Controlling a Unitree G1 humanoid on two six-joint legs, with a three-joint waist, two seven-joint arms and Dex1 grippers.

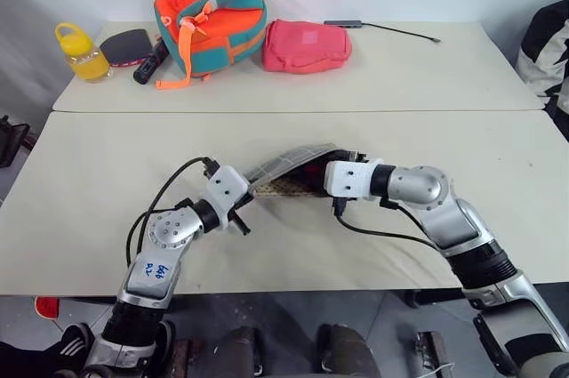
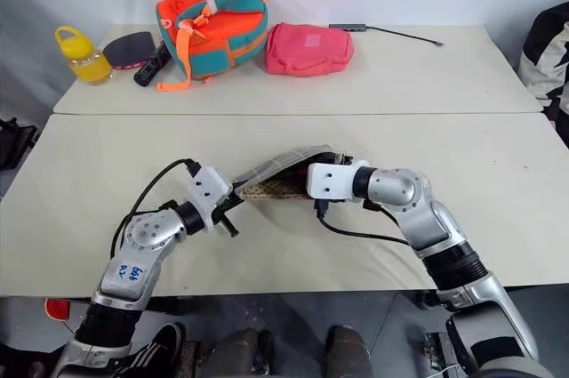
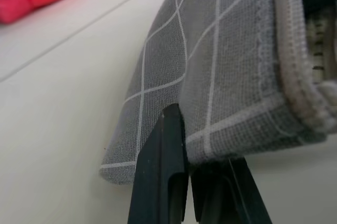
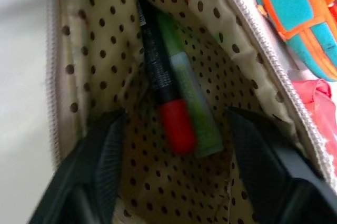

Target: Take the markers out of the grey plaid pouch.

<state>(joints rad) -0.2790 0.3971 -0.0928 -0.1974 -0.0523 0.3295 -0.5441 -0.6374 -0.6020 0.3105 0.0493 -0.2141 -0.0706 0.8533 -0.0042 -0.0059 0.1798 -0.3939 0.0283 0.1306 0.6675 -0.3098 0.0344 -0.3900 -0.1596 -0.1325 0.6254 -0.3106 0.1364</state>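
The grey plaid pouch (image 1: 286,164) is held off the near table between my two grippers, its mouth towards my right arm. My left gripper (image 3: 184,129) is shut on the fabric at the pouch's closed end. In the right wrist view my right gripper (image 4: 176,121) is open inside the pouch's mouth, against the dotted lining (image 4: 95,50). Two markers lie side by side deep in the pouch, ahead of and between the fingers (image 4: 108,145): a light-green marker (image 4: 189,87) and a black one (image 4: 155,66) with a red cap. Neither finger touches them.
On the far table stand an orange-teal backpack (image 1: 212,22), a pink pouch (image 1: 305,44), a yellow bottle (image 1: 82,52), a dark paddle (image 1: 124,44) and a cable with a small hub (image 1: 356,24). A seam (image 1: 293,111) divides the two tables.
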